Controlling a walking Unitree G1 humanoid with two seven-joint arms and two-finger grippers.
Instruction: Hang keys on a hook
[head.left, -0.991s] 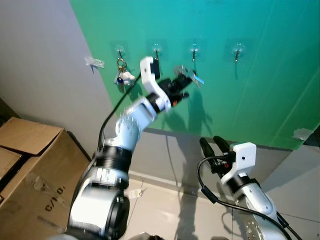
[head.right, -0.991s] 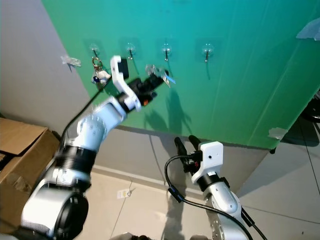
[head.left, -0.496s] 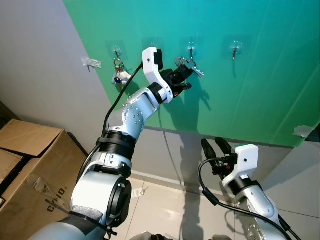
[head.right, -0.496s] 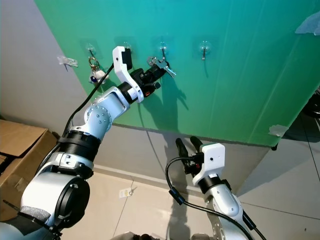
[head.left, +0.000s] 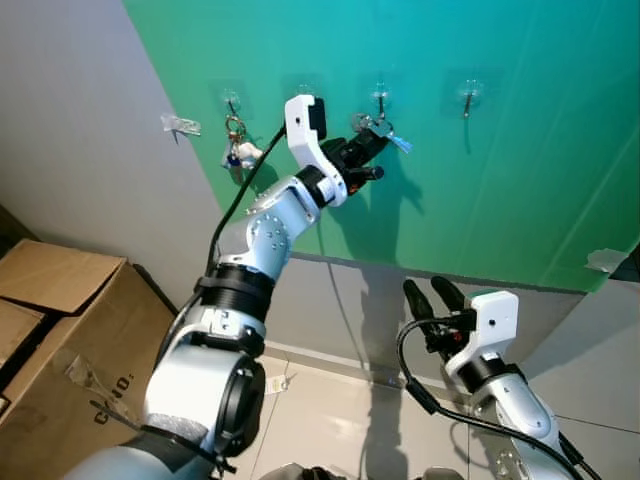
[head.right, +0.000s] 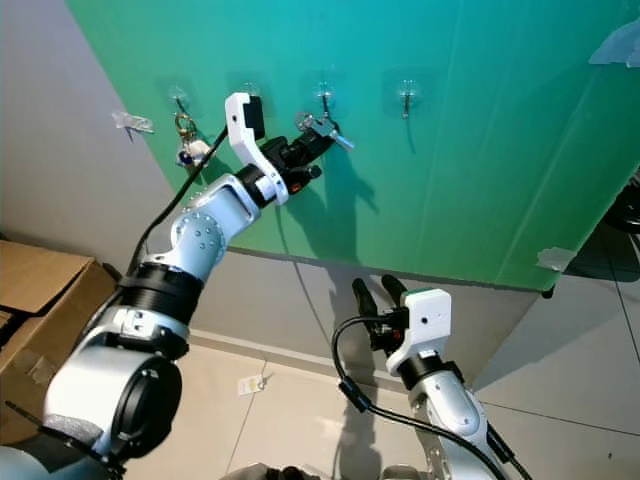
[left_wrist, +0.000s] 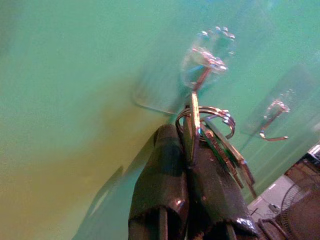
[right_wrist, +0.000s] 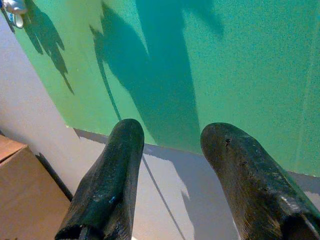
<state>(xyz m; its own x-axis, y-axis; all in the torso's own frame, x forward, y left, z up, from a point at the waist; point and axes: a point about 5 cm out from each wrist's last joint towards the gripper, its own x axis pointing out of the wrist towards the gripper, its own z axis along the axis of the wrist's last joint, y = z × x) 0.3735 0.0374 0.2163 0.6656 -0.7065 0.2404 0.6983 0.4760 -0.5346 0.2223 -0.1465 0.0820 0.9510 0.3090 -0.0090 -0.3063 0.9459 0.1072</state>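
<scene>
The left arm reaches up to the green wall (head.left: 520, 180), its left gripper (head.left: 362, 152) pinched tight just below a hook (head.left: 380, 98). Well below that hook, the right gripper (head.left: 432, 296) points level at the wall, fingers spread.

A green wall panel (head.left: 520, 150) fills most of what stands ahead, lit brightly enough to carry sharp dark shadows. To its left runs a plain grey wall (head.left: 80, 120) with a scrap of tape (head.left: 180, 124) stuck on it. Below the green, a grey band (head.left: 340, 300) runs down to a pale tiled floor (head.left: 330, 420). Brown cardboard boxes (head.left: 60, 330) sit stacked against the grey wall at the left. Another bit of tape (head.left: 606, 260) clings to the panel's lower right edge.
</scene>
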